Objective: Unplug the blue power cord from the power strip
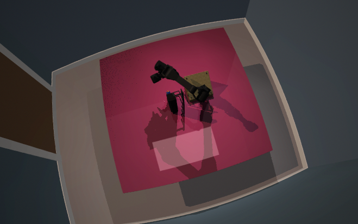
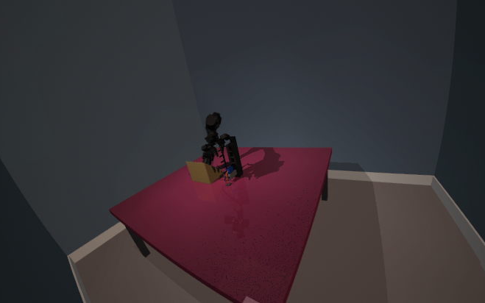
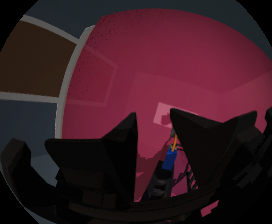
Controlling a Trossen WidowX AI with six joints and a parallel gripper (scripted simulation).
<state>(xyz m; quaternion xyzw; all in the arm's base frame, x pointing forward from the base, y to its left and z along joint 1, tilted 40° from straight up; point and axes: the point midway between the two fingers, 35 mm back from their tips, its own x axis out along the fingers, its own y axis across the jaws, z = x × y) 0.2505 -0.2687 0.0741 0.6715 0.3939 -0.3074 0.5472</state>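
Approach step, well short of any grasp. Claw (image 3: 153,143) partly open, fingers a moderate gap apart, nothing between them. Hanging high above the table (image 1: 135,155), off to one side of the strip (image 1: 172,103) rather than over it. In the wrist view, plug (image 3: 167,157) framed in the gap between the two fingers, far below and ahead, blue body with the orange cord coming out of its upper end. Plug seated at the near end of the strip (a short stretch of the cord itself shows bright orange, running up from the plug). Strip standing on edge beside a thin rack, close to the tan base plate (image 1: 199,80).

Next move, as judged: descend along the present line of sight, keeping the plug centred between the fingers. Gap looks wide enough to straddle the plug, though hard to be sure from this height. Then close on the plug body, pull it away from the strip along its socket axis, open up and withdraw clear of plug, cord and strip.
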